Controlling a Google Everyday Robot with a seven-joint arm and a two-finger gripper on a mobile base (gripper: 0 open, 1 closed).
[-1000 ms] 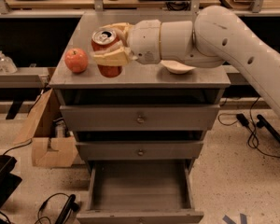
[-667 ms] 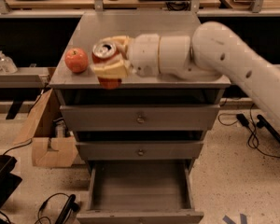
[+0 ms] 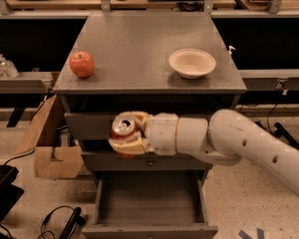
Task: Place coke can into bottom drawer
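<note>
My gripper (image 3: 125, 135) is shut on the red coke can (image 3: 123, 128), whose silver top faces up. I hold it in the air in front of the cabinet's upper drawer fronts, above the left part of the open bottom drawer (image 3: 149, 205). The drawer is pulled out and its flat grey floor shows nothing in it. My white arm (image 3: 239, 143) comes in from the right.
A red apple (image 3: 82, 64) and a white bowl (image 3: 192, 62) sit on the cabinet top (image 3: 139, 44). A cardboard box (image 3: 52, 148) stands on the floor at the left, with cables and a black object (image 3: 2, 190) nearby.
My gripper has carried the can down from the cabinet top, near the apple, to the front of the cabinet above the open bottom drawer. The bowl is now uncovered.
</note>
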